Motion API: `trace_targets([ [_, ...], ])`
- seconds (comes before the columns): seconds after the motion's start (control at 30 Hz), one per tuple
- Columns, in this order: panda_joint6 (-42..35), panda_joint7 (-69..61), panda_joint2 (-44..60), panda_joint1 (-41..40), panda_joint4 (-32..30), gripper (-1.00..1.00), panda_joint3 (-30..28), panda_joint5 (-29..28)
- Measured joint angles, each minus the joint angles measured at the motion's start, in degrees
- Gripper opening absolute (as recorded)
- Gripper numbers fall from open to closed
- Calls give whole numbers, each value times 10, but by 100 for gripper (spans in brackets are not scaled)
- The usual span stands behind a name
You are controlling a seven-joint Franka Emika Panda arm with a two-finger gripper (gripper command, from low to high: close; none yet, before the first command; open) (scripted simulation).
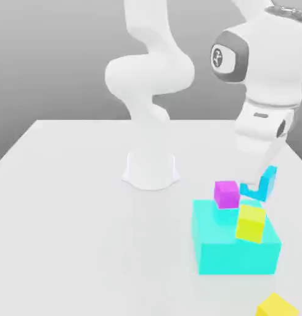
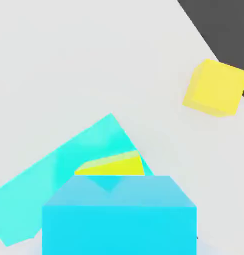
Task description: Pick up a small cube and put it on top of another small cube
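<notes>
Nearest in the exterior view, a yellow cube (image 1: 275, 305) sits on the white counter (image 1: 73, 203) at the lower edge, toward that view's right; the hand view shows it (image 2: 215, 87) apart from the other items, near the counter's edge. Beyond it stands a large cyan block (image 1: 233, 248), resting on the counter. A second yellow cube (image 1: 251, 223) rests tilted on the block's top toward the exterior view's right, and a magenta cube (image 1: 226, 193) sits at the block's far edge. Behind and just above these, the small cyan cube (image 1: 265, 183) hangs clear of the counter, held at the tool (image 1: 264, 179), which is closed on it; only the cube's faces appear below the white hand. In the hand view this cube (image 2: 119, 214) lies directly under the camera, overlapping the tilted yellow cube (image 2: 114, 165) and the large block (image 2: 59, 174) beneath. Farthest back, the arm's round white base (image 1: 150, 170) stands mid-counter.
</notes>
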Motion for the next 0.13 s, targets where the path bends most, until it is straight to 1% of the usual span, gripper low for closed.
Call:
trace_targets([
  [0.03,20,2,15,0,-5,100,0,-3],
  [0.13,20,2,15,0,-5,100,0,-3],
])
